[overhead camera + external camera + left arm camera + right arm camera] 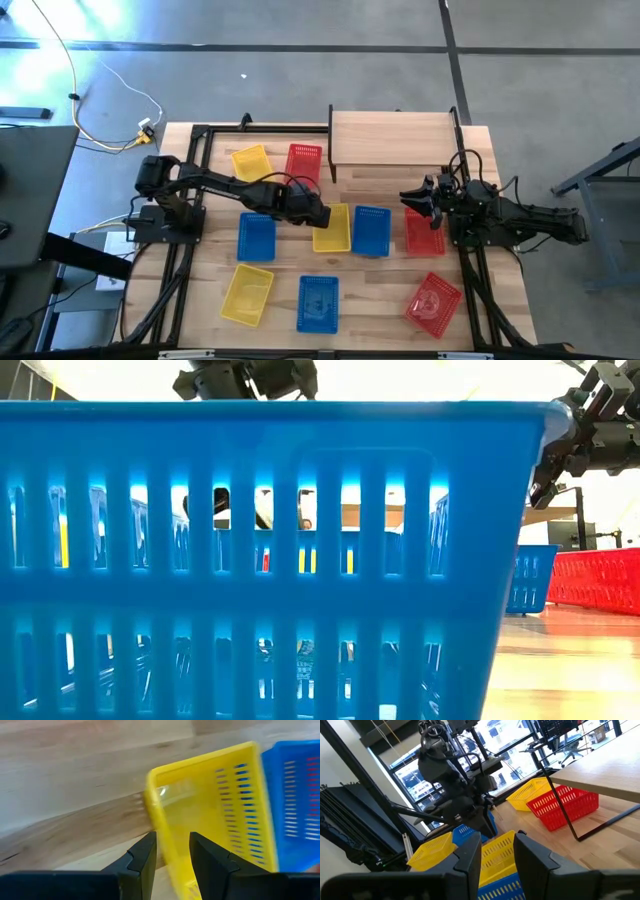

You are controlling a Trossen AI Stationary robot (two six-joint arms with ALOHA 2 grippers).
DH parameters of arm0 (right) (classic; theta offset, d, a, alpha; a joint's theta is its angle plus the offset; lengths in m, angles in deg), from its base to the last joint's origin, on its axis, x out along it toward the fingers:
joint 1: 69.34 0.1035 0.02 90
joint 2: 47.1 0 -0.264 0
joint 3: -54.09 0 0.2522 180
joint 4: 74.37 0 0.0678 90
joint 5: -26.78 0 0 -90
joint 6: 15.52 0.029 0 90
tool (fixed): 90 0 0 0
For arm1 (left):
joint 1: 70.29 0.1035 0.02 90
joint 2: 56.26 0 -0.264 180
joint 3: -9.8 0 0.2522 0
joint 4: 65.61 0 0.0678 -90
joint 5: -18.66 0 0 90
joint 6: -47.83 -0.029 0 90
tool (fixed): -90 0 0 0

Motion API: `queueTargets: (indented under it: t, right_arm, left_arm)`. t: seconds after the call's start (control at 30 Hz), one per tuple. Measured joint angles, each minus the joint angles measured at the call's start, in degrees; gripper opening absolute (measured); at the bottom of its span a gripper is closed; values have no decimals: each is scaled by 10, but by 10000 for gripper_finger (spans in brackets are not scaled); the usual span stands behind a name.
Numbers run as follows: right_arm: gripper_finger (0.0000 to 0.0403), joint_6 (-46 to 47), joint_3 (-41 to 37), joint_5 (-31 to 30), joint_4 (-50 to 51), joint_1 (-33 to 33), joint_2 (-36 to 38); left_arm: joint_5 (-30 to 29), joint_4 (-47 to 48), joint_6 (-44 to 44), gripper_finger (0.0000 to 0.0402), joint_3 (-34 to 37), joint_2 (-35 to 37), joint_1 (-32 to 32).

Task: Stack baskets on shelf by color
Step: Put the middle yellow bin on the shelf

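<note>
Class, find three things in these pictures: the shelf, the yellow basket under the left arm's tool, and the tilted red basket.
shelf (392, 133), high view, middle of its wooden top.
yellow basket (337, 238), high view, its floor.
tilted red basket (434, 303), high view, its floor.

No readable text

No words, labels, brands or numbers can be made out on anything in these views.
</note>
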Motion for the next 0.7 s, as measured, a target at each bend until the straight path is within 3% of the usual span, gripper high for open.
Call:
queueTargets:
  t: [0.4,0.7]
  right_arm:
    - [101,0,0,2,0,0,0]
    - [101,0,0,1,0,0,0]
  left_arm:
    - [28,-22,6,102,0,-35,0]
    - [25,-22,0,24,0,-40,2]
